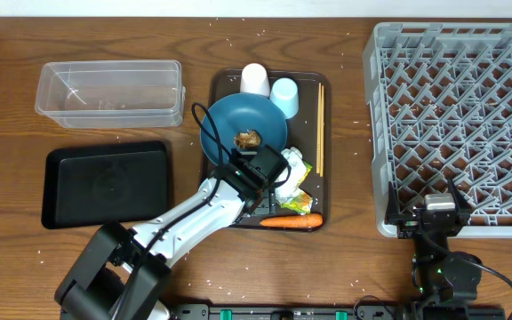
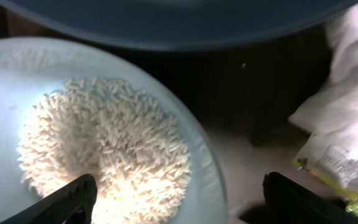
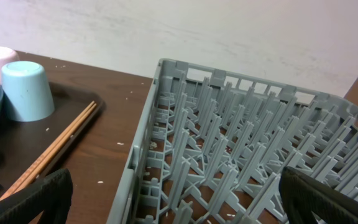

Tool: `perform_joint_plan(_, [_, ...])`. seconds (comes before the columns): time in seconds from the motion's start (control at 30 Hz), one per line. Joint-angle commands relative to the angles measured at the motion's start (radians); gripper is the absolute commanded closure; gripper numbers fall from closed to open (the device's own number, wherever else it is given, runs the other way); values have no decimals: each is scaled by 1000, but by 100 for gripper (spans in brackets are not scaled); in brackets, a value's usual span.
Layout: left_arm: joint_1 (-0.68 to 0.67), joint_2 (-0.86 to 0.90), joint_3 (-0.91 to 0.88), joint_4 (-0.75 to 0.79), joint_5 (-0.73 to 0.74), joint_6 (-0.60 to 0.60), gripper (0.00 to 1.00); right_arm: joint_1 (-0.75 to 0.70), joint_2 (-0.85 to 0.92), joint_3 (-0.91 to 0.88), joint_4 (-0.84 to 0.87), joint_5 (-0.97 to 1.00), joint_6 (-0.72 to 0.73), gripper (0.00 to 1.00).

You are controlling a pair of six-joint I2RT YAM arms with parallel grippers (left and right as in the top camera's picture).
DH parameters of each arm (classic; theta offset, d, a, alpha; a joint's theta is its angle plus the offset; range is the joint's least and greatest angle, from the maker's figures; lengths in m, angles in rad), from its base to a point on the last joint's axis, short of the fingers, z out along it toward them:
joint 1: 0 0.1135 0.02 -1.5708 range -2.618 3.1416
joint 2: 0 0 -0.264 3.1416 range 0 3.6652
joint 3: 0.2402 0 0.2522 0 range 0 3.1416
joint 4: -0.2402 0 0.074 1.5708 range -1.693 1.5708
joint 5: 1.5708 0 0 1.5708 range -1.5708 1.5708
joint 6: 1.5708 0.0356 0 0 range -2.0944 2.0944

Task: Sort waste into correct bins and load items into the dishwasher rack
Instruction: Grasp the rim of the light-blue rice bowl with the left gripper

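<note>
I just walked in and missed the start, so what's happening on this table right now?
The left gripper, jaws open, hovers low over the small light-blue bowl of white rice grains on the brown serving tray, beside the big dark-blue round dish holding a small brown food lump. The right gripper sits open by the large grey plastic dishwasher rack, which shows nothing loaded. The orange carrot and thin wooden chopsticks lie on the tray too.
</note>
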Motion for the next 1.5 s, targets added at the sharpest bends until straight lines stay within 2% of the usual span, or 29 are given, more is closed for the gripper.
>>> perform_joint_plan(0.0, [0, 13, -21, 23, -16, 4, 16, -8, -6, -1, -5, 10, 4, 1])
perform_joint_plan(0.27, [1, 13, -55, 42, -17, 4, 25, -8, -6, -1, -5, 10, 4, 1])
perform_joint_plan(0.37, [1, 13, -55, 45, -17, 4, 32, -8, -6, -1, -5, 10, 4, 1])
perform_joint_plan(0.57, [0, 13, -56, 49, -17, 3, 41, -8, -6, -1, -5, 10, 4, 1])
perform_joint_plan(0.77, [0, 13, -56, 50, -17, 3, 55, -8, -6, -1, -5, 10, 4, 1])
perform_joint_plan(0.9, [0, 13, -57, 60, -16, 4, 58, -8, -6, -1, -5, 10, 4, 1])
perform_joint_plan(1.07, [0, 13, -73, 83, -16, 2, 65, -8, -6, -1, -5, 10, 4, 1])
perform_joint_plan(1.1, [0, 13, -79, 89, -16, 0, 70, -8, -6, -1, -5, 10, 4, 1])
perform_joint_plan(1.3, [0, 13, -91, 106, -16, -4, 72, -8, -6, -1, -5, 10, 4, 1])
perform_joint_plan(1.47, [0, 13, -91, 106, -16, -4, 81, -8, -6, -1, -5, 10, 4, 1])
